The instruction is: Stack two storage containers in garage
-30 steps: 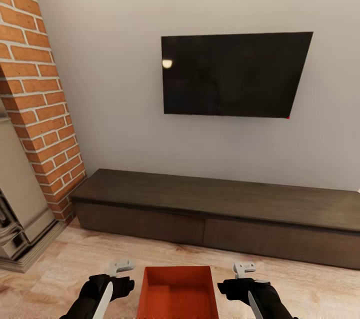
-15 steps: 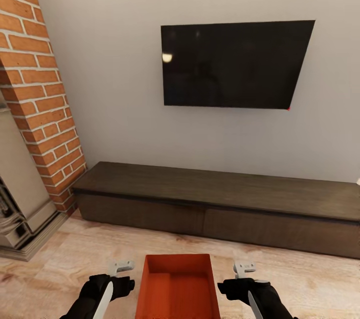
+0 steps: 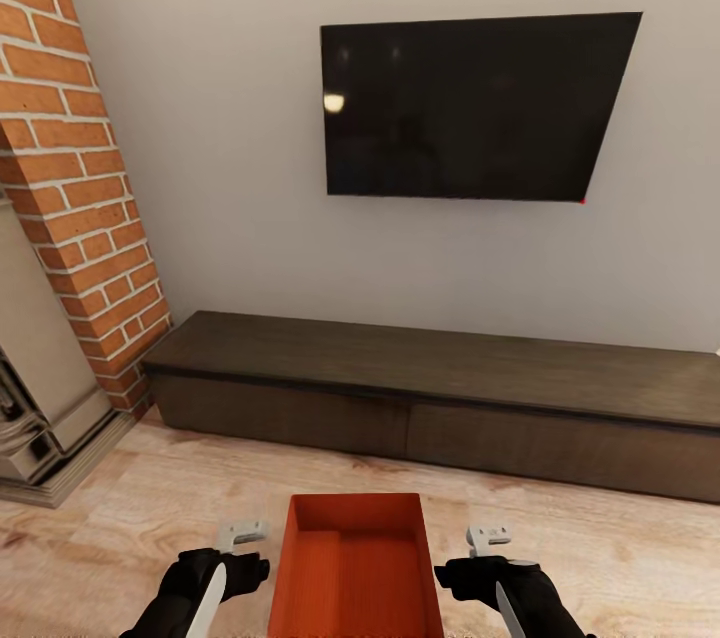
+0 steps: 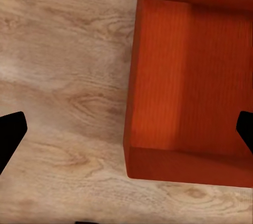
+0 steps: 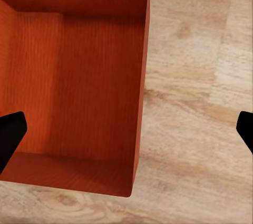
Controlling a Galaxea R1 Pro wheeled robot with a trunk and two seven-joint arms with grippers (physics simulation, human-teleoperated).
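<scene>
One red-orange storage container (image 3: 355, 568) sits open-topped on the light wood floor (image 3: 130, 518) of the living room, at the bottom middle of the head view. My left gripper (image 3: 215, 578) hangs just left of it and my right gripper (image 3: 495, 578) just right of it. In the left wrist view the container (image 4: 190, 87) lies below the open left gripper (image 4: 127, 132), whose black fingertips (image 4: 10, 134) span one side wall. The right gripper (image 5: 127, 132) is open in the same way over the opposite wall of the container (image 5: 79, 87). Neither holds anything.
A long dark low cabinet (image 3: 430, 398) runs along the beige wall ahead, under a wall TV (image 3: 470, 108). The red-brick fireplace (image 3: 70, 168) and its pale stone hearth (image 3: 40, 418) stand at the left. Wood floor lies between the container and the cabinet.
The whole head view has shifted: TV and cabinet sit higher and more of the container shows, so the camera moved. Both grippers keep their places beside the container.
</scene>
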